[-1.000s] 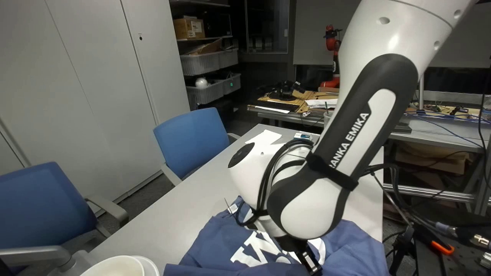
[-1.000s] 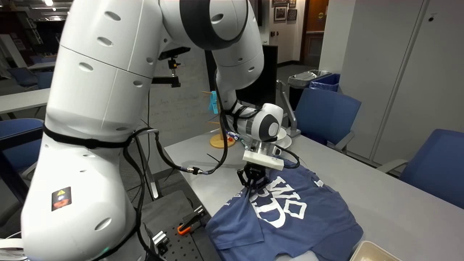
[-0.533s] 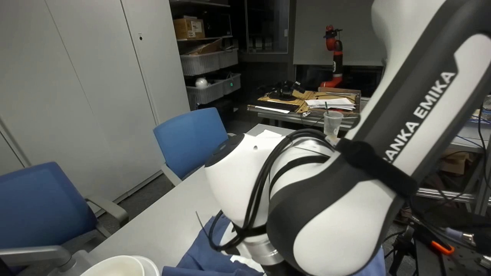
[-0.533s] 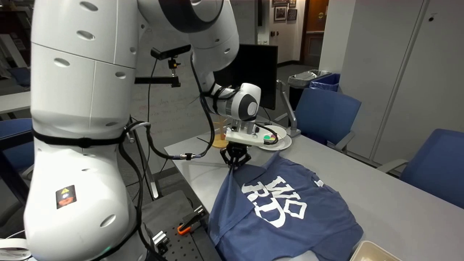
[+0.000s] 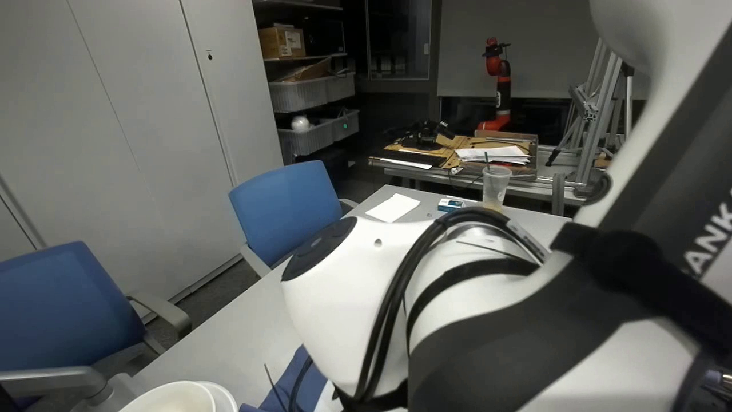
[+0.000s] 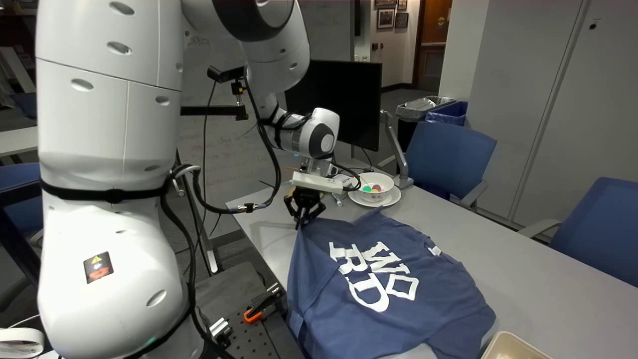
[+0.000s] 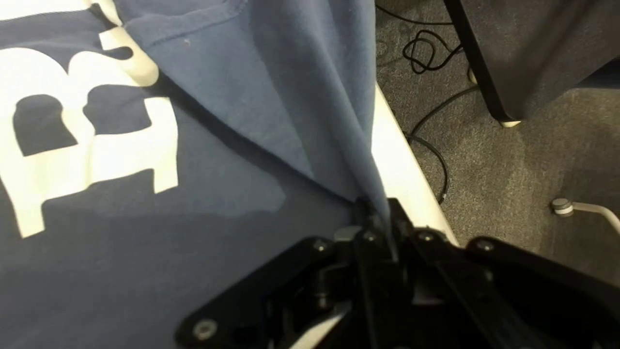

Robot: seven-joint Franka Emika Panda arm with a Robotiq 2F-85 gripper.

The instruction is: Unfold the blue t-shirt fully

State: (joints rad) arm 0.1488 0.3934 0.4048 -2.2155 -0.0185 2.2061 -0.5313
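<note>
The blue t-shirt (image 6: 438,294) lies over the table with its white printed letters (image 6: 381,269) facing up; one side stretches to my gripper (image 6: 301,223), low near the table's edge. In the wrist view the blue t-shirt (image 7: 208,208) still has a flap folded over, and a narrow strip of its cloth runs between the fingers of my gripper (image 7: 379,208). The jaws stand close together around that strip. Only a bit of the blue t-shirt (image 5: 300,377) shows in an exterior view, where the arm hides the rest and the gripper is out of the picture.
A bowl of coloured balls (image 6: 374,185) on a plate (image 6: 391,198) stands behind the gripper. A beige bin (image 6: 513,346) is by the shirt's near side. White dishes (image 5: 171,395) sit at the table's corner. A cup (image 5: 496,186) and paper (image 5: 393,207) lie farther along. Blue chairs (image 5: 286,214) line one side.
My gripper has moved off the printed letters toward the table's edge and the bowl, pulling the shirt's cloth along. More of the lettering is uncovered, and the folded part is spread wider.
</note>
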